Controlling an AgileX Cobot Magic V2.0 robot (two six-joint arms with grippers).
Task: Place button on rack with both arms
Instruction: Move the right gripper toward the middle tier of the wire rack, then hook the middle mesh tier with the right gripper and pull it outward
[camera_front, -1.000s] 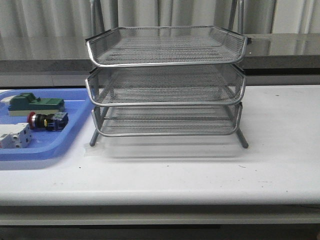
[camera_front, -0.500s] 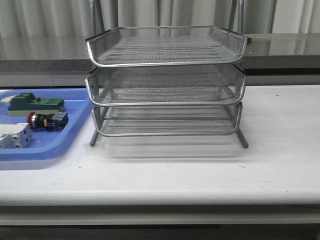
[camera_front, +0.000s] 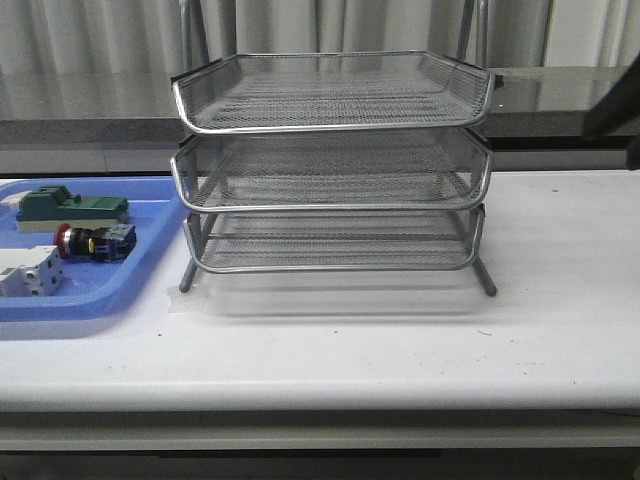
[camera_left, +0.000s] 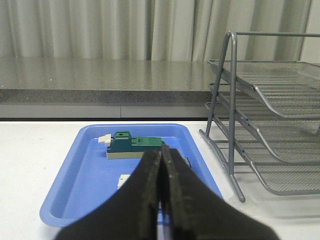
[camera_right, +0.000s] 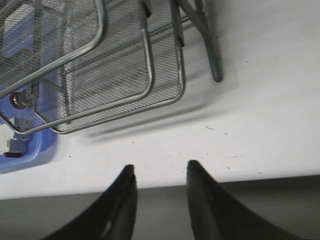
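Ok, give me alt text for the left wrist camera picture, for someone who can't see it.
The left gripper, its fingers pressed shut with nothing between them, hangs over a blue tray on a white table. The tray holds a green block and a small white part, and the three-tier wire rack stands beside it, in front of grey curtains.

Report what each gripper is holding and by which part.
Nothing is held. The left gripper is shut on nothing, the right gripper is open and empty; the button lies in the blue tray.
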